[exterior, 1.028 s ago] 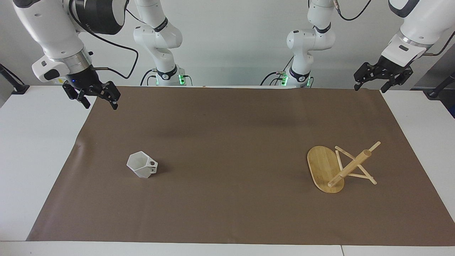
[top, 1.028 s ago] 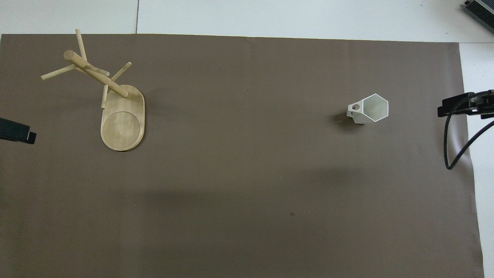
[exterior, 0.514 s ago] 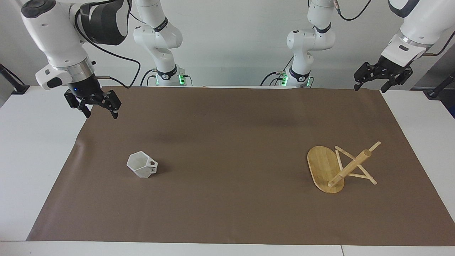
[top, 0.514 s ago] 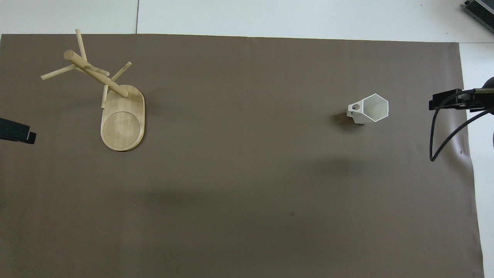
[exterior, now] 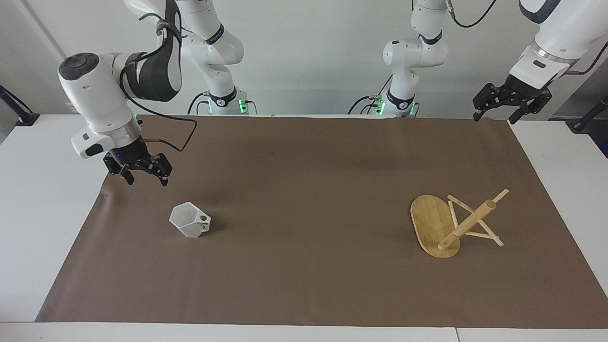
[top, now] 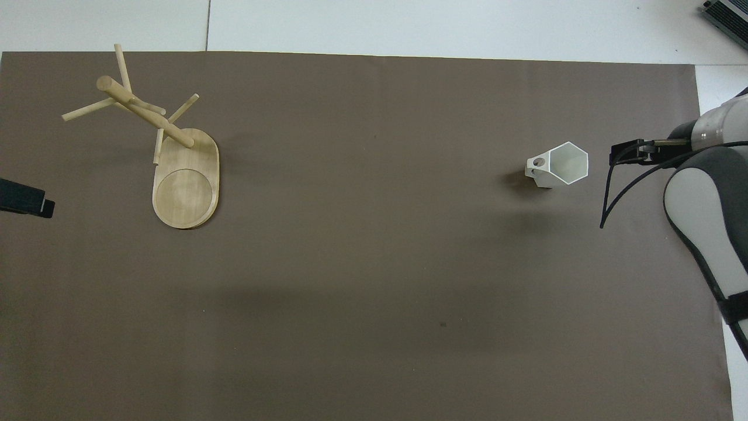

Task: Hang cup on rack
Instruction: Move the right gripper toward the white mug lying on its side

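Right claw (exterior: 141,172) has descended near cup (exterior: 190,220).

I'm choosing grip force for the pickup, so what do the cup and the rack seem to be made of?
The cup looks like matte white ceramic, or possibly hard plastic: flat angular facets, a thin crisp hexagonal rim, no gloss. The look alone cannot settle which. The rack looks like light bamboo or pale wood with a smooth finish: a faint striped grain shows on its oval base, and the post and pegs share that tan colour.

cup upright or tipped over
Upright: the cup sits on its base on the brown mat, its hexagonal rim facing up and open in the overhead view.
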### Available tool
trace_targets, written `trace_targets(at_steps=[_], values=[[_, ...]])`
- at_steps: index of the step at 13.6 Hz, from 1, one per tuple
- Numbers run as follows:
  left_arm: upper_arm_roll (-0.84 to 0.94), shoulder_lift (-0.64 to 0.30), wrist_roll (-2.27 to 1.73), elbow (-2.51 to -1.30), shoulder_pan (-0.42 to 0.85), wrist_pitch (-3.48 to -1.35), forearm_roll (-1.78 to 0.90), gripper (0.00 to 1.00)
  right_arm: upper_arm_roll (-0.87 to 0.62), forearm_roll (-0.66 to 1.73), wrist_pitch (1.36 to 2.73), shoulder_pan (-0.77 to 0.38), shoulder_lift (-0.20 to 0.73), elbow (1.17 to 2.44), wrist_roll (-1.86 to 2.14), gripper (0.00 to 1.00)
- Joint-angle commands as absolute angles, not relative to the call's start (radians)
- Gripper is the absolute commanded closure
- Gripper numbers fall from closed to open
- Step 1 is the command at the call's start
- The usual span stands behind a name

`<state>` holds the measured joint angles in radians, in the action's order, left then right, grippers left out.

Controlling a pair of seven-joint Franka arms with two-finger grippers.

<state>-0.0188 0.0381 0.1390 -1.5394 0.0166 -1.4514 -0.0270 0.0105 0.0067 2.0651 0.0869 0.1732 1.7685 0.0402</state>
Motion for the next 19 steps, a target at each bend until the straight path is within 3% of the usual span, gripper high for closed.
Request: trace_targets(at_steps=[1, 11, 19], values=[[-0.015, 0.057, 0.147, -1.563, 0.015, -1.468, -0.012, 0.00, 0.003, 0.014, 2.143, 0.094, 0.219, 1.775, 0.017, 0.00], [-0.017, 0.058, 0.130, -1.563, 0.014, -1.467, -0.012, 0.00, -0.008, 0.014, 2.276, 0.083, 0.314, 1.787, 0.002, 0.00], [-0.015, 0.058, 0.135, -1.563, 0.017, -1.451, -0.012, 0.00, -0.021, 0.015, 2.275, 0.083, 0.333, 1.813, -0.025, 0.00]])
